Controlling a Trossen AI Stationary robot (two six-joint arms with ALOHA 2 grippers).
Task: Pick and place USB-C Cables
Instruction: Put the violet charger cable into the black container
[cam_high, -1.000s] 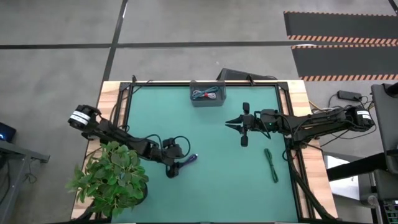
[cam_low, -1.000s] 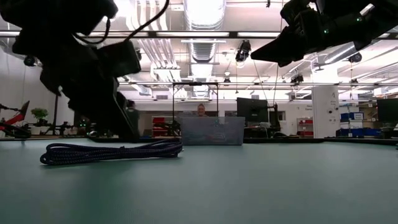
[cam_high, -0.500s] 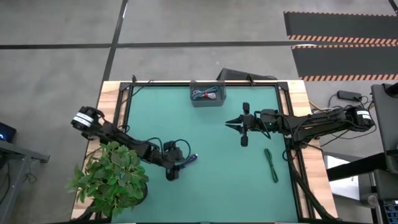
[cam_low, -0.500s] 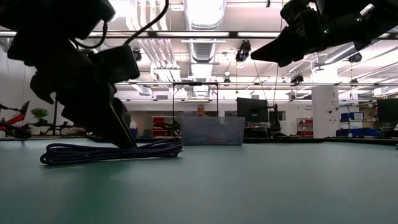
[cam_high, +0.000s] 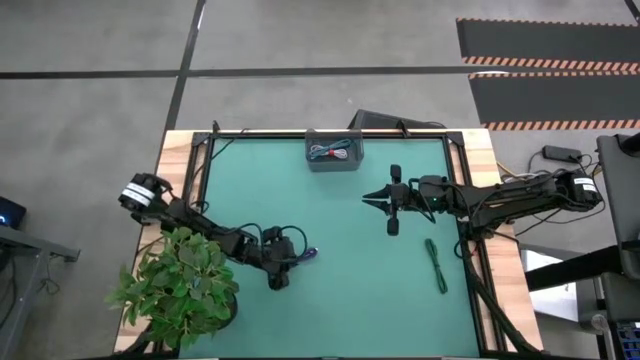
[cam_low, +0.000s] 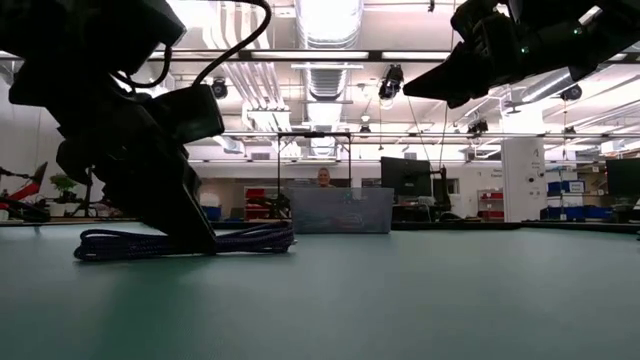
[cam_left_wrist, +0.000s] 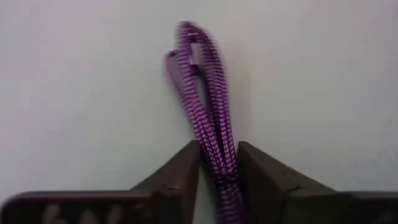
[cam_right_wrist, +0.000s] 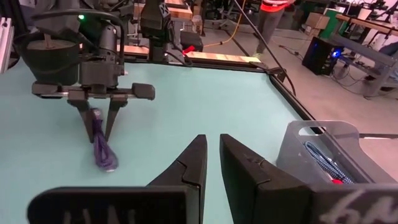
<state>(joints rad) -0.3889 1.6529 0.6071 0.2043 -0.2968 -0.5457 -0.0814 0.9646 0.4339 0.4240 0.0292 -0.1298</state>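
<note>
Near the table's (cam_high: 330, 300) front-left corner, beside the potted plant (cam_high: 180, 285), your left gripper (cam_high: 283, 262) has come down onto the purple cable (cam_left_wrist: 208, 118). A second ago its fingers stood above and just behind the bundle; half a second ago they were lowering toward it; now they straddle it at mat level. The left wrist view shows the fingers (cam_left_wrist: 180, 177) on either side of the bundle with no visible gaps remaining, so they are closed on it and already pinching. The low view shows the cable's near end drawn slightly inward under the gripper, which suggests first contact. You have reached the grasp step for this cable; lifting is what remains, in my judgement.

Your right gripper (cam_high: 380, 202) has not moved across the three instants. It hangs above the middle of the table, toward the back edge, with its fingers (cam_right_wrist: 186, 165) a small gap apart and nothing between them.

The grey tray (cam_high: 333, 163) sits at the middle of the back edge and already holds a blue cable (cam_right_wrist: 326, 158) and what looks like a white-and-red one (cam_high: 340, 153). The dark green cable (cam_high: 436, 266) lies loose near the right edge, well apart from both grippers. By this count, two cables are placed and two remain.

Risk noted: the bundle is thin and looped, so the pinch could be holding only some strands.
</note>
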